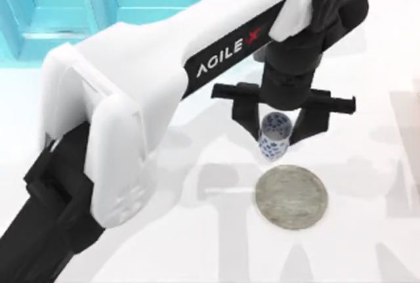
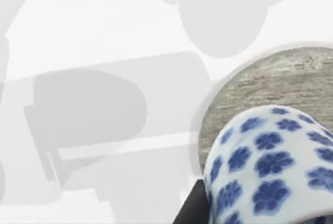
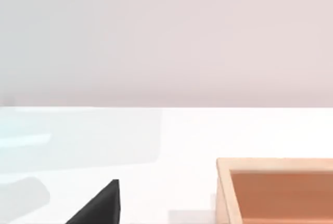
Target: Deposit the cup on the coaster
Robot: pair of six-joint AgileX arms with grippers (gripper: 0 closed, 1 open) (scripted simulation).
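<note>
From above, left gripper point(image 1: 275, 140) clamped on the cup point(image 1: 274, 136), held upright just beside the coaster point(image 1: 291, 197) on the white table point(image 1: 367, 243), teal panels point(image 1: 98, 0) at back, left wrist view, cup point(image 2: 270, 167) against coaster's rim point(image 2: 260, 89), right wrist view, wooden box point(image 3: 276, 190) on table.

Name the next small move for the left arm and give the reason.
Probably carry the cup a little further toward the middle of the coaster, then lower it. The left gripper holds the cup between its jaws, but in the top view it sits at the disc's far edge, not over its centre.
</note>
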